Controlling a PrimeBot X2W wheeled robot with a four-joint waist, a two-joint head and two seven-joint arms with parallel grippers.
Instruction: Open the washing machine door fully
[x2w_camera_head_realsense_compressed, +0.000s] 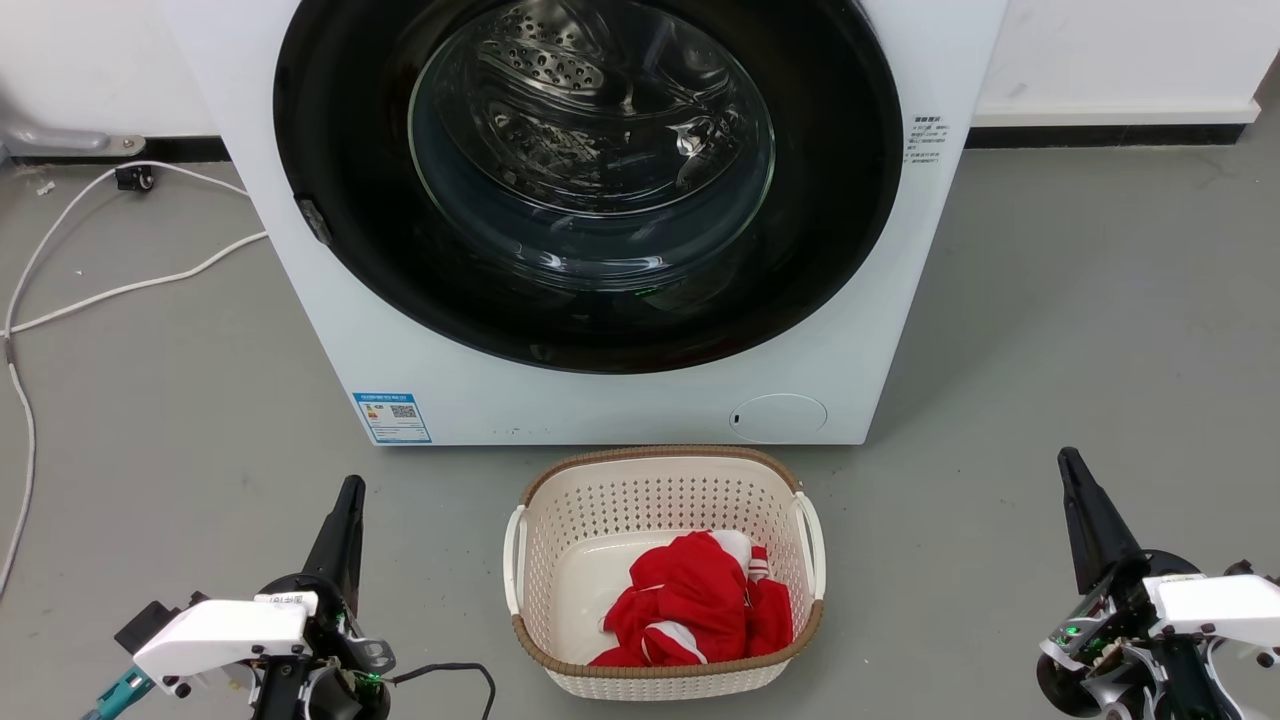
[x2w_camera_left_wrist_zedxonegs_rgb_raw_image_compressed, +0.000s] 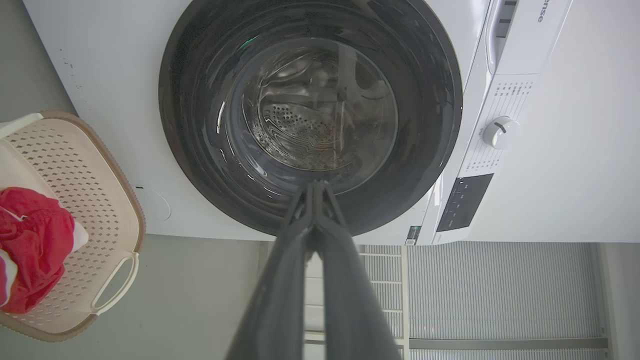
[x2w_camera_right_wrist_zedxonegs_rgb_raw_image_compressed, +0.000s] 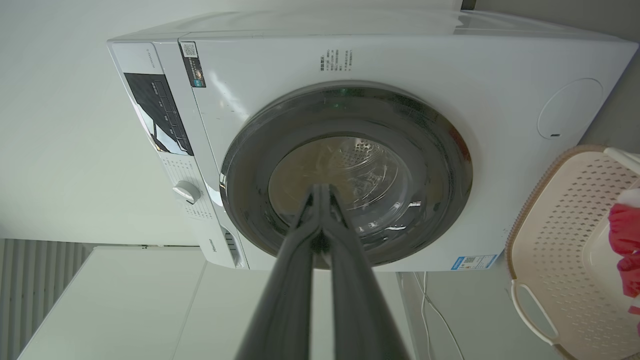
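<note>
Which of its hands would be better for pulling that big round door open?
Probably the left hand: the door's small grey catch sits on its left rim, that hand's side. The right hand is farther from it.

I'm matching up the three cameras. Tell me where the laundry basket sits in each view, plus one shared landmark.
Head view: laundry basket, bottom centre.
Left wrist view: basket at the left edge.
Right wrist view: basket at the right edge.
Shared landmark: the washing machine door, in all three.

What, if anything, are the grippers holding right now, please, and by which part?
Nothing: the left gripper and right gripper are both shut and empty, short of the door.
</note>
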